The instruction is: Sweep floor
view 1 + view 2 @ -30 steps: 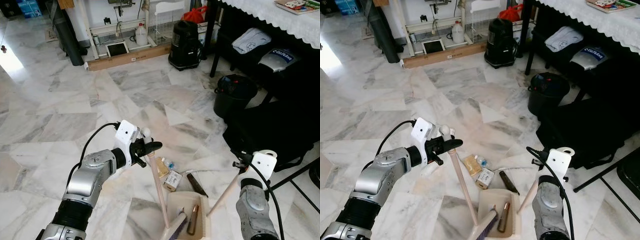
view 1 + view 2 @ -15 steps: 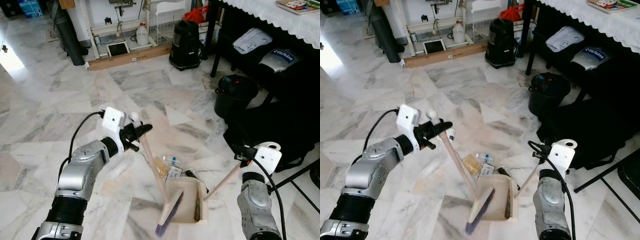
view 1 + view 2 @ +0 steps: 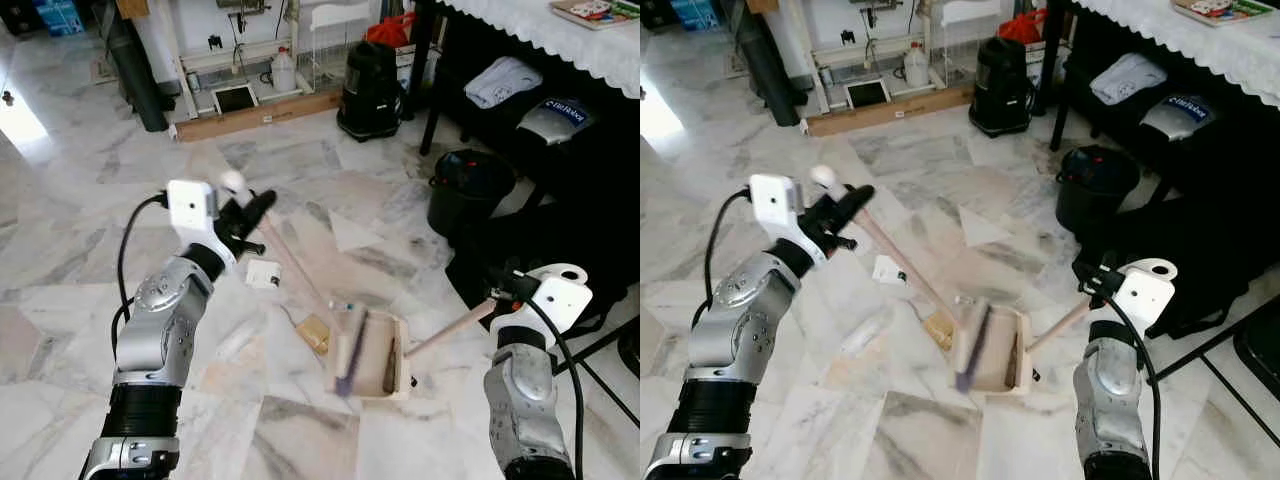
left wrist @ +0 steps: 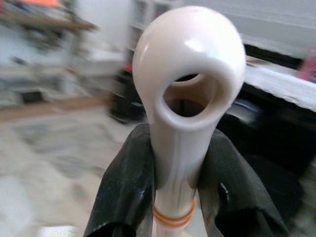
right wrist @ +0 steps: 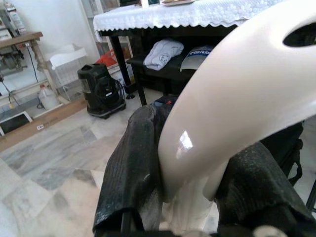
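Raised and swung outward since a second ago, the left gripper [image 3: 243, 212] now holds the broom handle [image 3: 290, 262] up and to the robot's left of the dustpan [image 3: 372, 350], its black fingers [image 4: 123, 192] closed on the shaft just under the white loop end; the broom head [image 3: 351, 350], blurred, has gone from the pan's near left corner to over the left part of its inside; the dustpan itself has shifted forward and now sits tipped on the marble floor [image 3: 90, 240]; the right gripper [image 3: 512, 288] clamps the end of the dustpan handle [image 3: 450, 329], which slants up from the pan's right side; a tan packet [image 3: 314, 332] lies on the floor just left of the dustpan, and a white card [image 3: 264, 273] lies further left, apart from it; a black bin [image 3: 468, 190] stands well beyond the dustpan to the right.
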### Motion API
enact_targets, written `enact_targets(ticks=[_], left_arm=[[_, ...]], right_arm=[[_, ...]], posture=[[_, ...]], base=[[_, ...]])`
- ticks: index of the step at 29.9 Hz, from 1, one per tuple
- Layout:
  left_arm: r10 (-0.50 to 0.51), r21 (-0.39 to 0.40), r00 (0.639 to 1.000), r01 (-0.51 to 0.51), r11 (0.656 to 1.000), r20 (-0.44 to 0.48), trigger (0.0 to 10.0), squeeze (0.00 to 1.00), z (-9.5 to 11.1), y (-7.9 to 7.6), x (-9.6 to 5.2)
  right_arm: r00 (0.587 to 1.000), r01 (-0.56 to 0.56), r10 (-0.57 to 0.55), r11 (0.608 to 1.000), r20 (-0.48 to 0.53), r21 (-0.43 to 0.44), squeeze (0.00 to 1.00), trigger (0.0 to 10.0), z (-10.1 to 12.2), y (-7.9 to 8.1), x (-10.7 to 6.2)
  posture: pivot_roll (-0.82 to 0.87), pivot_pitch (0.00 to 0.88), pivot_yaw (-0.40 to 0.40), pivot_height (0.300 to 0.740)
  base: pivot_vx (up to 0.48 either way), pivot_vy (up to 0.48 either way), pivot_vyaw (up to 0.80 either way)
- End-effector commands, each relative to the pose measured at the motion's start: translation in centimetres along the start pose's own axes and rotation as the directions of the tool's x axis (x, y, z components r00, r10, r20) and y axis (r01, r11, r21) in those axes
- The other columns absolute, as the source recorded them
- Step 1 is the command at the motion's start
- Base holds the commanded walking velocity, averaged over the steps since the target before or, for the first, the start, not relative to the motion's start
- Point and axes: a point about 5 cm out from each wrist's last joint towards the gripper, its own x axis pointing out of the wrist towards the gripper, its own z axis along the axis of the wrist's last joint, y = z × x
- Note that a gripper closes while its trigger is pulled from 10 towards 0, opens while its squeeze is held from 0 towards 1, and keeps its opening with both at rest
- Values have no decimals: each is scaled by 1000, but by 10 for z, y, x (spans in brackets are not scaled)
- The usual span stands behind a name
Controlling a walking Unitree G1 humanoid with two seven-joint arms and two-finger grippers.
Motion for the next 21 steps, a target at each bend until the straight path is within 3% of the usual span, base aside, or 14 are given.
enact_targets(ticks=[1,7,15,21], left_arm=[[64,82,991,-74,994,117,10000,0,22,9,1],[78,167,993,-92,982,92,10000,0,1,4,-13],[95,161,995,-98,982,29,10000,0,-37,-11,-24],[118,157,993,-121,980,32,10000,0,-45,-14,-28]], right_arm=[[999,-2,1,999,38,34,0,10000,10,2,3],[998,-21,17,998,66,62,0,10000,17,6,1],[996,-28,21,997,89,73,0,10000,24,8,-3],[994,-27,21,998,105,62,0,10000,28,6,-9]], posture=[[-15,57,23,740],[-37,21,12,740],[-56,0,0,740],[-69,0,6,740]], base=[[0,0,0],[0,0,0],[0,0,0],[0,0,0]])
